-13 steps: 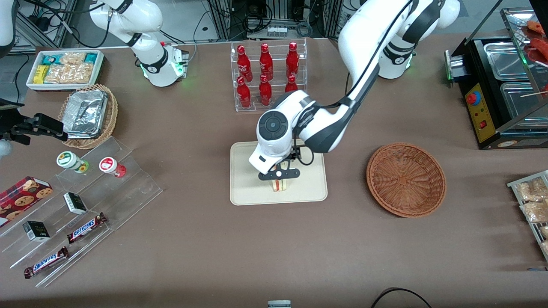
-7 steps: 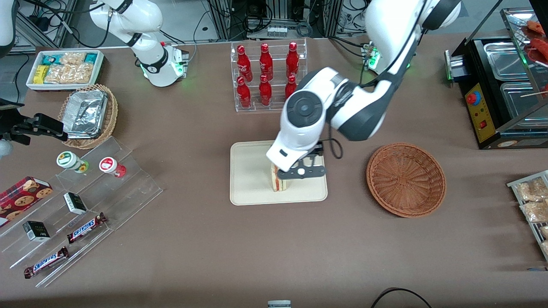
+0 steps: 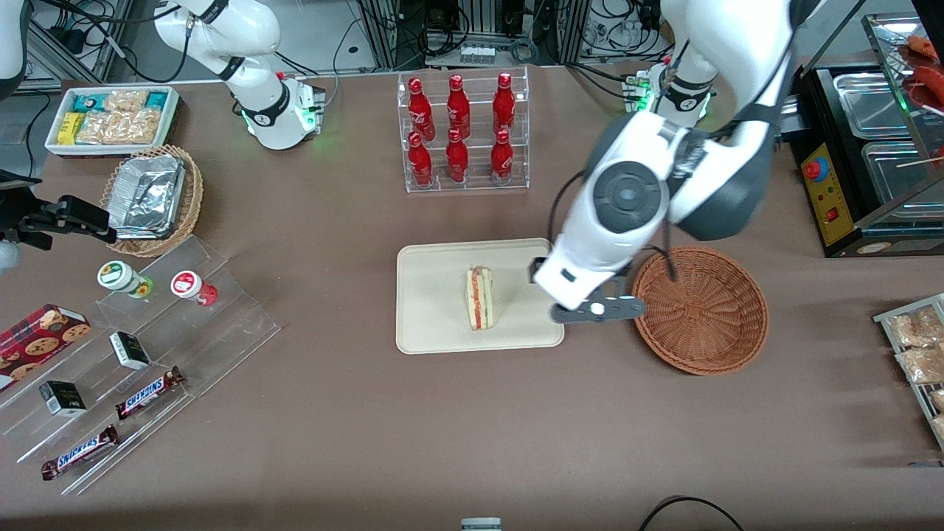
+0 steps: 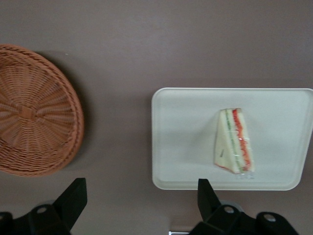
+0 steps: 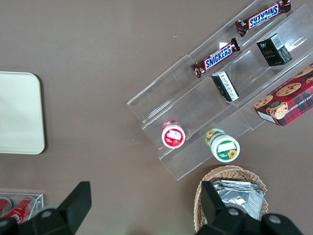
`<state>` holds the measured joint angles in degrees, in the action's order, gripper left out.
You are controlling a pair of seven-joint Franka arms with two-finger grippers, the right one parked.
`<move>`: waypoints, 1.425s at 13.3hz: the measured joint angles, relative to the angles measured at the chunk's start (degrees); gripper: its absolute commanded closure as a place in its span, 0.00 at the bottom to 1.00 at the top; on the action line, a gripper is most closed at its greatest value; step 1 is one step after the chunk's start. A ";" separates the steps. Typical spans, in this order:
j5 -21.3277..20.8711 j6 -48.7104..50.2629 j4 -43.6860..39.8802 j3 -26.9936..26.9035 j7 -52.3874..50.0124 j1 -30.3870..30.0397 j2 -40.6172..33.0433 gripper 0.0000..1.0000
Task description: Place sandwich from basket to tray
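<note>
The sandwich (image 3: 479,299) lies on the tray (image 3: 431,295), near the middle of the tray. It rests on a narrow edge, and its cut edge with the red and green layers faces up. Nothing touches it. In the left wrist view the sandwich (image 4: 234,141) sits well inside the rim of the tray (image 4: 181,142), with bare tray surface all around it.

The pincer (image 3: 597,310) hangs above the tabletop (image 3: 442,428), over the strip between the tray and the basket, just beside the tray's edge and apart from the sandwich. Its two fingers (image 4: 73,196) are spread wide and there is nothing between them. In the left wrist view the pincer (image 4: 139,196) shows the bare brown tabletop in the gap between its fingertips.

The basket stands on the tabletop beside the tray, toward the working arm's end, and it is not touching the tray. In the left wrist view the basket (image 4: 34,110) shows only its woven bottom and wall, with nothing in it.

Farther from the front camera than the tray stands a clear rack of red bottles (image 3: 461,133). Toward the parked arm's end of the tabletop, well apart from the tray, there is a lighter wicker basket with foil trays (image 3: 151,199), a white bin of snack packets (image 3: 110,118), and a clear stepped shelf (image 3: 147,361) with chocolate bars, small boxes and two small jars.
</note>
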<state>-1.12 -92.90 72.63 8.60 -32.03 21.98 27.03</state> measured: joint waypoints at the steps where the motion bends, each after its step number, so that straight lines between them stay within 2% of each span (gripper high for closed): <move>1: 0.00 0.00 2.15 -0.02 2.32 -1.85 -2.05 0.00; 7: 0.52 1.16 12.88 -0.15 15.83 -11.99 -13.10 0.00; 16: 1.59 9.39 17.39 -0.27 29.81 -21.74 -22.06 0.00; 19: 1.80 12.15 17.40 -1.36 31.70 -22.68 -24.54 0.00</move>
